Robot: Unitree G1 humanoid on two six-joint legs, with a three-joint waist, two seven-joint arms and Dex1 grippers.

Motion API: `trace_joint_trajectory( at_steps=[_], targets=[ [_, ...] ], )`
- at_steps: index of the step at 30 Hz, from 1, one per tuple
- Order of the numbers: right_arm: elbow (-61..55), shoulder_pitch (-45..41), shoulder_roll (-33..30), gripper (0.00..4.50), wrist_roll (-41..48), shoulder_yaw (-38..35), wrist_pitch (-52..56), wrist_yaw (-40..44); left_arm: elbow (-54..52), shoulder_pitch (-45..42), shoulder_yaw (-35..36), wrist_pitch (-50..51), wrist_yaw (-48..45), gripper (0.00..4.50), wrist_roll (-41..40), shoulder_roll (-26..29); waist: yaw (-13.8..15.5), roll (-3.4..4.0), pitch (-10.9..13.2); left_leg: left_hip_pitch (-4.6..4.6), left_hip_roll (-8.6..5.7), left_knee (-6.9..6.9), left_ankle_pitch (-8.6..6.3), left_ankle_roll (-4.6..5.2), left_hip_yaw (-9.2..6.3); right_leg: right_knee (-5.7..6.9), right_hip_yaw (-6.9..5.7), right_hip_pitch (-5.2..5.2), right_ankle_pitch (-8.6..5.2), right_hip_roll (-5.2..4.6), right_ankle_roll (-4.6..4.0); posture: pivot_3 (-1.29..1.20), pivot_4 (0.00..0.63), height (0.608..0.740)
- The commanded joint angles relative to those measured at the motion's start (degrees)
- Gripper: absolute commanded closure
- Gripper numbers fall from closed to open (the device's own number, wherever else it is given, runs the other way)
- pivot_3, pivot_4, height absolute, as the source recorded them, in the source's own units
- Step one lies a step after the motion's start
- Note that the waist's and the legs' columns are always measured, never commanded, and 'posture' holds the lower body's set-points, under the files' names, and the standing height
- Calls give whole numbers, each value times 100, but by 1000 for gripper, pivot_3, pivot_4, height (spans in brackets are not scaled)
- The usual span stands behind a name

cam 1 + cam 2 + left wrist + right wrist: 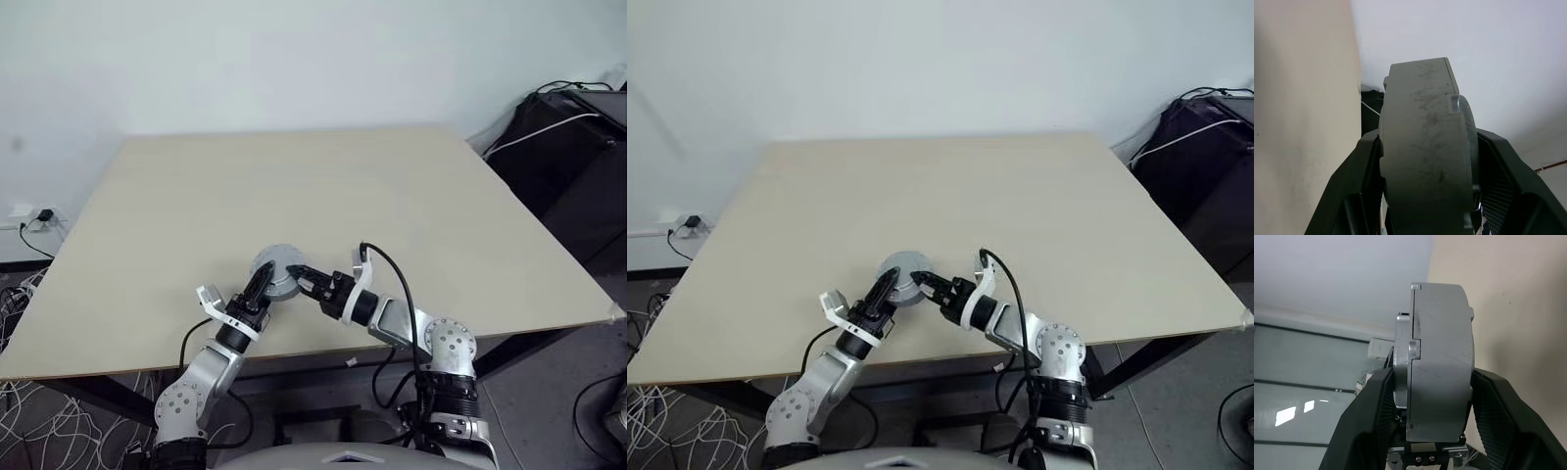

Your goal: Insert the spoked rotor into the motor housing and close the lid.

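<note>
Housing: your motor housing [277, 271] sits lower centre of frame, lid on, rotor unseen.
Left gripper [261, 285]: fingers clamp its sides.
Right gripper [304, 278]: grips it too.
Left: you likely only confirm closure.

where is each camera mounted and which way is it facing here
Left eye view: on the head, looking forward and down at the table; both arms meet at the motor housing.
Right eye view: the same head camera's other eye, the same scene slightly offset.
Left wrist view: on the left wrist, looking along the left end effector, whose black fingers flank the housing's edge.
Right wrist view: on the right wrist, looking along the right end effector, closed on the housing.
Shared: both wrist views show the same grey housing edge-on.
</note>
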Motion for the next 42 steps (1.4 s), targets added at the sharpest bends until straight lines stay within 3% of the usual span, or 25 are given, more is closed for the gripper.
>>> trace_joint_trajectory(
  at_steps=[1,4,6,9,10,17,25,34,42],
  targets=[
    [-312,-45,24,2408,-71,186,-129,132,-144,-44,-126,-14,-78,2258,8,-501,-2,-3,2,0,0,0,0,0,0,0,0,0,0,0,0,0,0,740],
    [-332,-35,-17,1141,-111,226,-161,221,-142,-39,-121,-40,-96,2332,9,-513,-2,-5,4,0,0,0,0,0,0,0,0,-2,0,-1,0,0,0,740],
    [-369,-41,-92,904,-182,252,-144,250,-151,-35,-100,-88,-110,2361,24,-541,1,-7,7,0,1,0,0,0,-1,0,-1,-3,0,-1,0,0,0,740],
    [-469,-37,-355,59,-511,398,-179,374,-165,-28,-76,-138,-114,2362,45,-560,1,-9,8,0,-1,0,-2,2,0,-4,-1,-8,0,-3,0,0,0,740],
    [-501,-24,-418,0,-577,433,-199,437,-169,-27,-72,-150,-116,2362,53,-561,2,-10,10,0,-1,0,-2,2,0,-4,-1,-10,0,-3,0,0,0,740],
    [-1248,275,-1378,0,-2047,1114,-1192,1369,-217,-79,56,-653,-23,2364,281,-637,11,-14,12,-2,-4,1,-2,3,0,-6,-3,-5,0,-5,0,0,0,740],
    [-1445,885,-2642,0,-5362,2740,-4335,2415,80,-650,416,-1664,554,2365,700,-672,26,-33,23,0,-4,4,-2,2,1,-5,-5,2,-16,-5,27,0,0,740],
    [-740,1251,-2202,0,-6540,2815,-6227,2265,1031,-1906,985,-2503,894,2365,1074,-517,106,-92,53,1,-6,8,2,-4,1,-4,-3,16,2,-2,4,0,0,740],
    [-496,1485,-2020,0,-6587,2577,-6886,2476,2259,-2829,1422,-3023,1080,2365,1741,-515,180,-113,63,1,-10,10,16,-27,0,-12,-2,26,6,1,9,0,0,740]
  ],
)
